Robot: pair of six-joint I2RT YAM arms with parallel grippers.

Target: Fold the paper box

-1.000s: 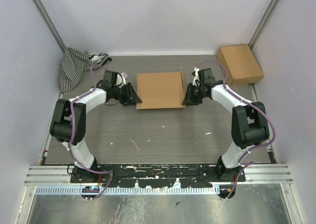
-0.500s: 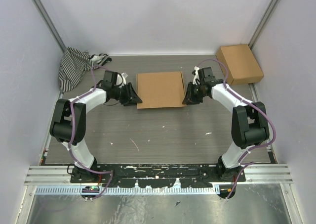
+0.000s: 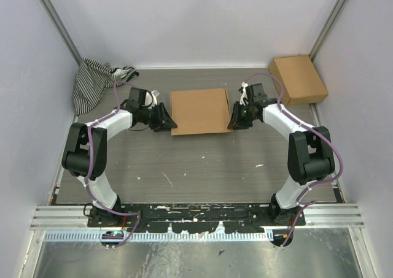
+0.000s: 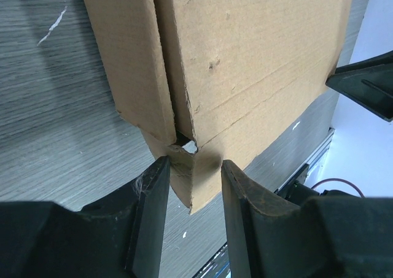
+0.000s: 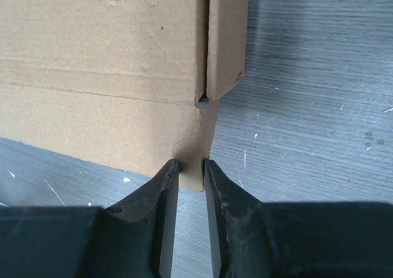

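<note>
Paper box sits partly folded, mid-frame in the top view. We see the left gripper pinching its lower-left corner and the right gripper clamped on its lower-right corner.

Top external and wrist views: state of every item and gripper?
paper box: partly folded, lying flat between the grippers.
left gripper: closed on the box's near-left corner.
right gripper: pinching the box's near-right corner edge.
smaller cardboard box: closed, far right corner.
striped cloth: crumpled, far left corner.
</note>
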